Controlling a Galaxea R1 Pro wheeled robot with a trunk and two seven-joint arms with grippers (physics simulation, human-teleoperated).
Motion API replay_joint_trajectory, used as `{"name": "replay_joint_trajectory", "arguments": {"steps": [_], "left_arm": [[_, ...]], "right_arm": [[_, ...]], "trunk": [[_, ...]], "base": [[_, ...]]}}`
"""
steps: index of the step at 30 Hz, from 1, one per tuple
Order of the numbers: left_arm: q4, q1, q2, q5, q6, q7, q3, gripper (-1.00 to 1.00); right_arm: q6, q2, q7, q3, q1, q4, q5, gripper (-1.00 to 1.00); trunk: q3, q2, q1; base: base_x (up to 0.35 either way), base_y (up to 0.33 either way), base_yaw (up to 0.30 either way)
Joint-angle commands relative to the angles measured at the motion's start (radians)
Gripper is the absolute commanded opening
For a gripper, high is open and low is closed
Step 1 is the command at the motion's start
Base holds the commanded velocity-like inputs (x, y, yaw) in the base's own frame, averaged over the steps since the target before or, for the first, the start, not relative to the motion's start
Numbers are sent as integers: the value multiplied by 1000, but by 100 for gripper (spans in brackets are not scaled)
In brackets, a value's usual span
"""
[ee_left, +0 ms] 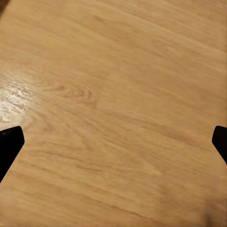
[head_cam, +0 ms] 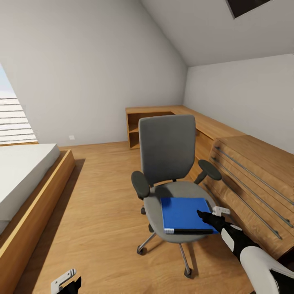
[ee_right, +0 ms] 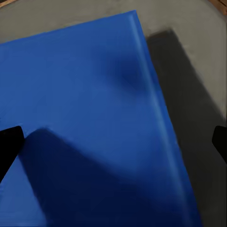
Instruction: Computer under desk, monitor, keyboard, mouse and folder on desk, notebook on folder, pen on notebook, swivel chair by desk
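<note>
Left gripper [head_cam: 65, 281]: my white-and-black claw hangs low over the pale wooden floor [ee_left: 113, 94], fingers spread wide and holding nothing, parked out of the way.
Swivel chair [head_cam: 167, 155]: the grey upholstered office chair stands beside the light-wood drawer chest [head_cam: 253, 179], its seat carrying my target.
Folder [head_cam: 185, 214]: the flat bright blue folder lies on that seat.
Right gripper [head_cam: 212, 214]: my black fingers, parted, hover at the folder's edge, seemingly lining up a pinch.
</note>
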Motion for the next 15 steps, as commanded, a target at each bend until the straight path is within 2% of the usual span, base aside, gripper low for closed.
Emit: {"name": "replay_joint_trajectory", "arguments": {"steps": [1,6,15], "left_arm": [[-1,0,0,11,-1,4,-2,100],[-1,0,0,11,-1,4,-2,100],[-1,0,0,10,-1,4,-3,100]], "right_arm": [[-3,0,6,-3,0,10,7,100],[-3,1,6,-3,0,10,7,100],[-3,0,6,-3,0,10,7,100]], "trunk": [[-1,0,0],[-1,0,0],[-1,0,0]], "base": [[-170,0,0],[-159,0,0],[-21,0,0]]}}
